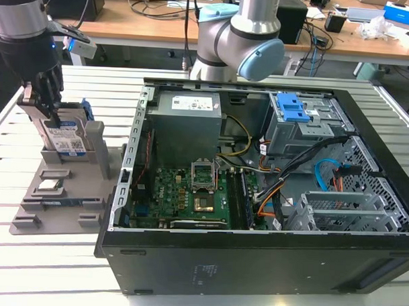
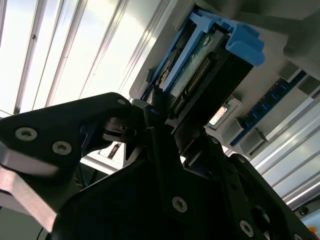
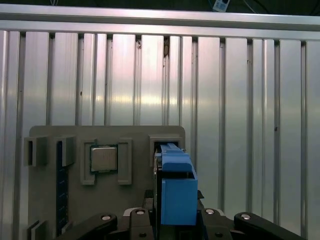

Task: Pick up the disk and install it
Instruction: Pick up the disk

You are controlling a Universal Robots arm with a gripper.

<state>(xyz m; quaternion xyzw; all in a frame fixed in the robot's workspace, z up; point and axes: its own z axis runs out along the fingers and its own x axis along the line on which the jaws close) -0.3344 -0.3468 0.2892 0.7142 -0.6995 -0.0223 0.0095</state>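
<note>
Status: early stage, pick-up not complete.

The disk [image 1: 65,140] stands upright on edge in a grey stand [image 1: 51,205], on the slatted table [image 1: 52,268] at the exterior view's left. Its labelled face is towards the camera and its blue carrier frame shows along the far edge. It appears fully seated in its slot, not lifted.

The tool [image 1: 45,107] is on the disk's upper end. In both wrist views the blue frame runs straight into the tool's centre, and the tool is drawn narrow and closed on it. I judge the grasp made, though how firmly cannot be confirmed.

A small square chip [image 1: 50,184] lies flat in its own recess on the same stand, just beside the disk's slot and apart from the tool.

The open computer case [image 1: 254,262] lies well apart, towards the exterior view's right. Its grey drive cage [image 1: 299,133] with the blue latch panel [image 1: 295,108] sits in the far corner of the case. Whether its bay is free cannot be seen from here.

Done: approach and grip. Outstanding: lifting the disk out of the stand, carrying it across to the case, and the whole installation.
</note>
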